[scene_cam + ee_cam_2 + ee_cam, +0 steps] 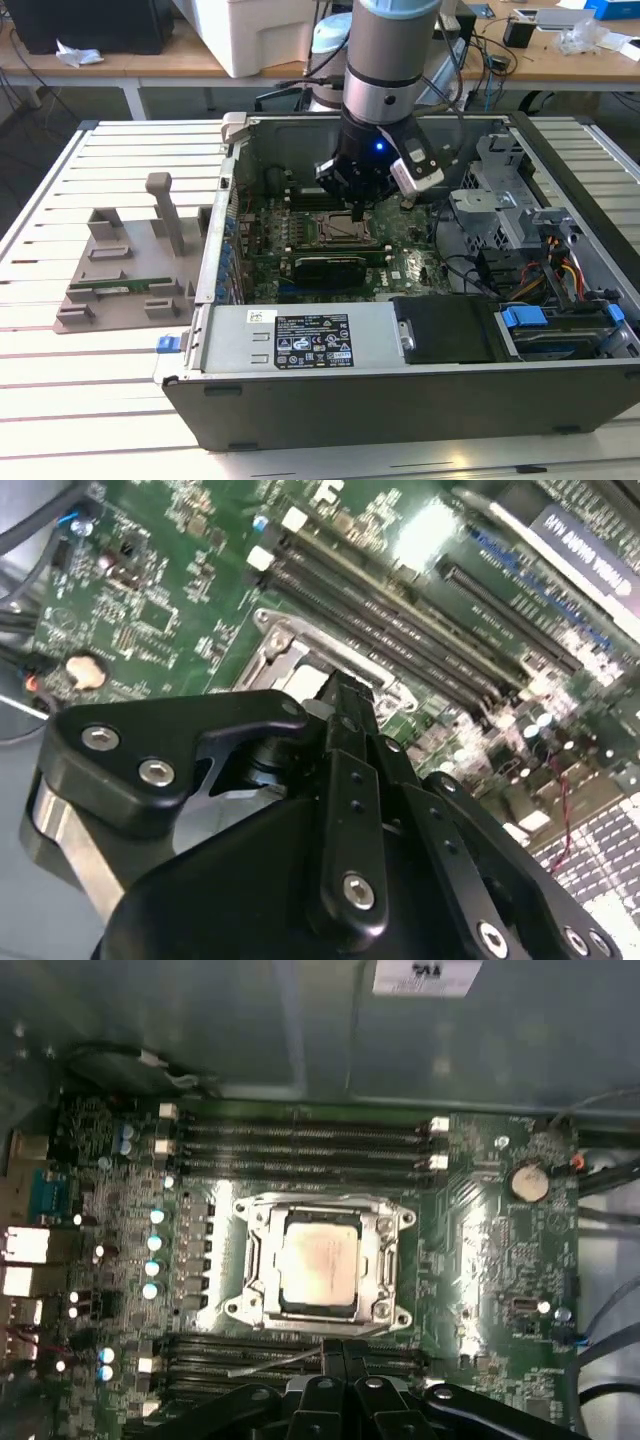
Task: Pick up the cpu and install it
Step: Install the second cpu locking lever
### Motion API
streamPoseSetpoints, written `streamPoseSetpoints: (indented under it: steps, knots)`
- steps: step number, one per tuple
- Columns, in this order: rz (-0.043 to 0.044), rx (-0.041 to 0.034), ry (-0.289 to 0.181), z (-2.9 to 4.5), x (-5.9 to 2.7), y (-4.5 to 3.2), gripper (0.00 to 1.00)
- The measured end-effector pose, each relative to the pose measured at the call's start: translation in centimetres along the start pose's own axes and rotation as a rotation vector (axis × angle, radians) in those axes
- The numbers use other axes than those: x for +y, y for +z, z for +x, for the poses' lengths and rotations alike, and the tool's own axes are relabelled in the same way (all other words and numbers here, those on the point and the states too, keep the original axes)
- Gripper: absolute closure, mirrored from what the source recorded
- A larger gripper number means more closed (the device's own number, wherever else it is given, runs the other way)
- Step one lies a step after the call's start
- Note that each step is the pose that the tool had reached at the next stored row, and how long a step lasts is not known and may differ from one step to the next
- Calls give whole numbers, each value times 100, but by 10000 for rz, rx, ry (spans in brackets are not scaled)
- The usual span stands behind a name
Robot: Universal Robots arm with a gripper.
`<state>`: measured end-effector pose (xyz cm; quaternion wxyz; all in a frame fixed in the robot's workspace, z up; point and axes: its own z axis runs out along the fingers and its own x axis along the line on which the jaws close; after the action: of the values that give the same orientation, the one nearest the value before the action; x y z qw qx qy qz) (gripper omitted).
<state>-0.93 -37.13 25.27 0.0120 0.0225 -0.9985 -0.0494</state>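
Claw (358, 212) hangs inside the open PC case (420, 400), directly over the motherboard (330, 250), fingertips just above the socket area. Fingers (345, 1355) look pressed together with nothing between them, so clenched and empty, though the tip is partly hidden by its own linkage in the second wrist view.

The cpu (320, 1260) sits flat in the socket frame (385, 1260), silvery top up, just beyond the claw tips in the first wrist view. It appears seated square in the frame; hard to tell if it's fully down.

Around the claw:
- Memory slots (300, 1135) on the far side of the socket, and a second bank (240, 1355) right beside the fingers.
- Coin cell battery (527, 1182) off to one side of the socket, well clear of the tips.
- Row of capacitors (155, 1250) on the opposite side.
- Drive cage with cables (520, 230) close to the arm's wrist, on the exterior view's right.
- Power supply (300, 340) along the near case wall.

Outside the case, on the slatted bench (100, 400): grey holder block (130, 265) with upright posts, a green memory stick (120, 288) lying in it, well away from the claw.
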Motion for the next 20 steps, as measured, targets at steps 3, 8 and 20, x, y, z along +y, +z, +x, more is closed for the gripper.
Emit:
streamPoseSetpoints:
  steps: [3,8,20]
  knots:
    - [-1,0,-1,103,-38,87,89]
    - [-1,0,-1,323,-48,262,89]
    - [-165,16,-209,534,-70,404,89]
